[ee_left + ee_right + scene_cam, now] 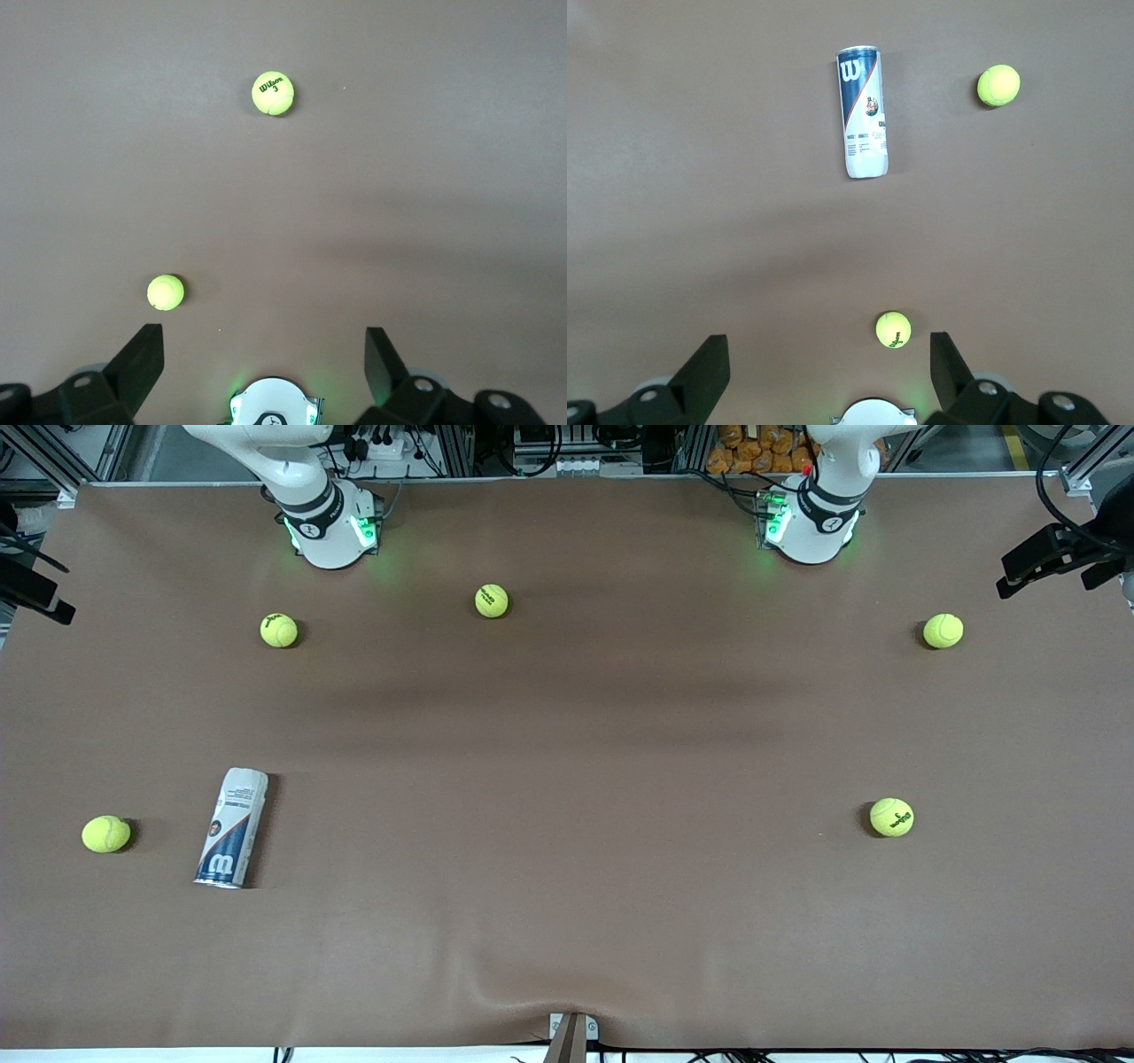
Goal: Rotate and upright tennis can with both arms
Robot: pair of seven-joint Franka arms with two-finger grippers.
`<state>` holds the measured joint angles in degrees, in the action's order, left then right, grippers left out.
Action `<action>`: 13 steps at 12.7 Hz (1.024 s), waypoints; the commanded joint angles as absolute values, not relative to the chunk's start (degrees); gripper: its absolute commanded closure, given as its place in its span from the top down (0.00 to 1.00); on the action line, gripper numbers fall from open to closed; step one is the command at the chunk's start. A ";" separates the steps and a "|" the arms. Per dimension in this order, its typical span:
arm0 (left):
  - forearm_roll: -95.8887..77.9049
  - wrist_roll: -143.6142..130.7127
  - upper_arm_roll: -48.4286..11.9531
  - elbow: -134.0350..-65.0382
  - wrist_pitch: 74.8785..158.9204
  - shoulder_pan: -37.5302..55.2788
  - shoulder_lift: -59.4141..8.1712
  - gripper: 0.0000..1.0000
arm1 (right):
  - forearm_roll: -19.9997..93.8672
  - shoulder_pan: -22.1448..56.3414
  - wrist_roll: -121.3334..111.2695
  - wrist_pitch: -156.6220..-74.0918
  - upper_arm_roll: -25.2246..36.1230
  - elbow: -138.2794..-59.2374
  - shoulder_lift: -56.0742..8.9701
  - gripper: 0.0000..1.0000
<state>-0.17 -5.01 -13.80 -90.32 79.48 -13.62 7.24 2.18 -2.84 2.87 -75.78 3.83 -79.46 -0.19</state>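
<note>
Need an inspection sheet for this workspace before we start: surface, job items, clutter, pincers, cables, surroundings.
Surface: brown table cover, wrinkled at the edge nearest the front camera.
Job's things: tennis can lying on its side toward the right arm's end, silver rim nearer the front camera.
Clutter: five tennis balls; one beside the can, others scattered.
Pincers: left pincer open, empty, high over the table; right pincer likewise. Both arms wait.
Cables: black cables at both arm bases and along the near edge.
Surroundings: aluminium framing and equipment past the bases.
</note>
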 commanded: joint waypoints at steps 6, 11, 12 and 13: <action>-0.44 -4.83 -14.33 -89.21 78.40 -14.15 7.03 1.00 | 2.02 -3.34 3.78 -75.15 3.34 -79.37 0.62 1.00; -0.44 -4.57 -14.33 -89.30 78.40 -14.06 6.94 1.00 | 2.11 -3.34 3.78 -75.23 3.34 -79.37 0.62 1.00; -0.44 -4.40 -14.33 -89.30 78.40 -14.15 7.03 1.00 | 2.02 -3.34 3.87 -75.15 3.34 -79.37 0.62 1.00; -0.44 -4.22 -14.33 -89.30 78.40 -14.15 6.94 1.00 | 2.02 -3.34 3.78 -75.15 3.34 -79.37 0.62 1.00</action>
<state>-0.17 -5.01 -13.86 -90.25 79.47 -13.62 7.24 2.18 -2.84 2.91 -75.76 3.84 -79.45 -0.19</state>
